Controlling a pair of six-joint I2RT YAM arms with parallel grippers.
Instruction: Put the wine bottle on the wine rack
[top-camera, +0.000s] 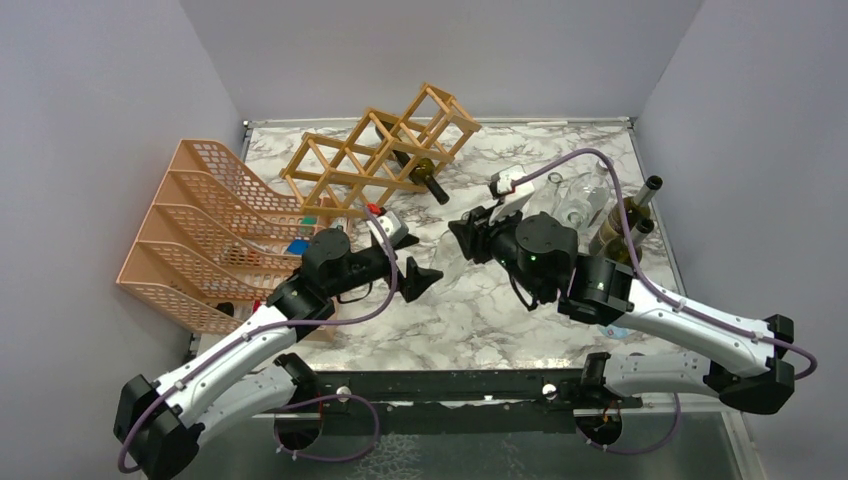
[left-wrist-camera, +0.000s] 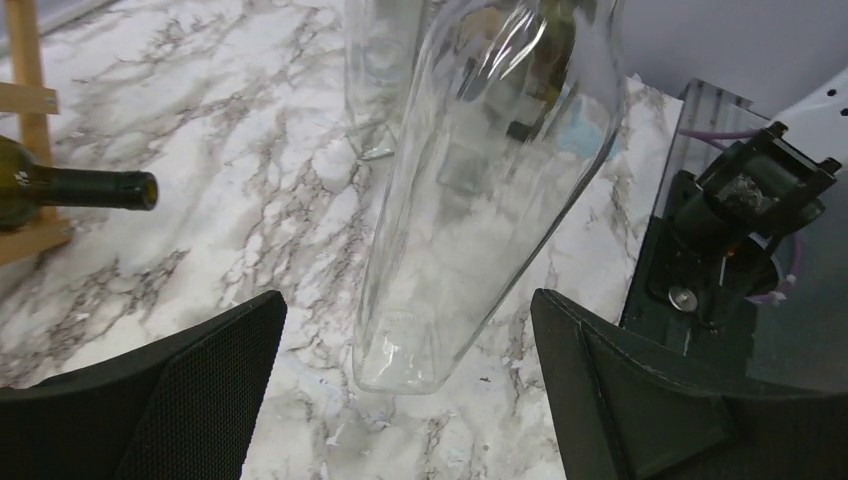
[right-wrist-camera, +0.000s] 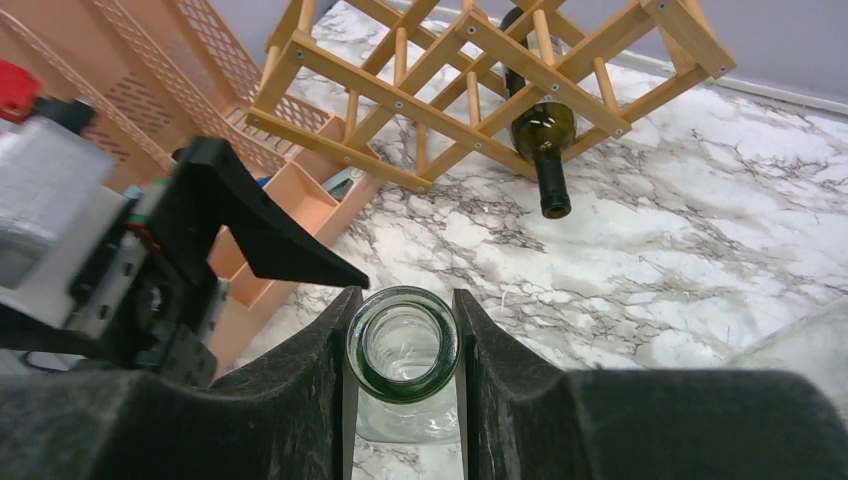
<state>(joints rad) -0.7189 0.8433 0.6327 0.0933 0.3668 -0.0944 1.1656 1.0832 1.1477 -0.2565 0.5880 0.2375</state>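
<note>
My right gripper (top-camera: 462, 232) is shut on the neck of a clear glass wine bottle (right-wrist-camera: 402, 345); its fingers (right-wrist-camera: 310, 380) clamp just below the greenish mouth. In the left wrist view the bottle (left-wrist-camera: 480, 180) hangs tilted, its base well above the marble. My left gripper (top-camera: 425, 280) is open and empty; in its own view (left-wrist-camera: 405, 300) the bottle's base lies between the fingers without touching them. The tan wooden wine rack (top-camera: 380, 150) stands at the back and holds a dark green bottle (top-camera: 425, 175), neck pointing forward (right-wrist-camera: 545, 140).
A salmon-pink mesh organizer (top-camera: 200, 240) stands along the left side, close to the rack. Clear bottles (top-camera: 575, 205) and olive-green bottles (top-camera: 625, 225) stand at the right edge, behind my right arm. Grey walls enclose the marble table (top-camera: 470, 310).
</note>
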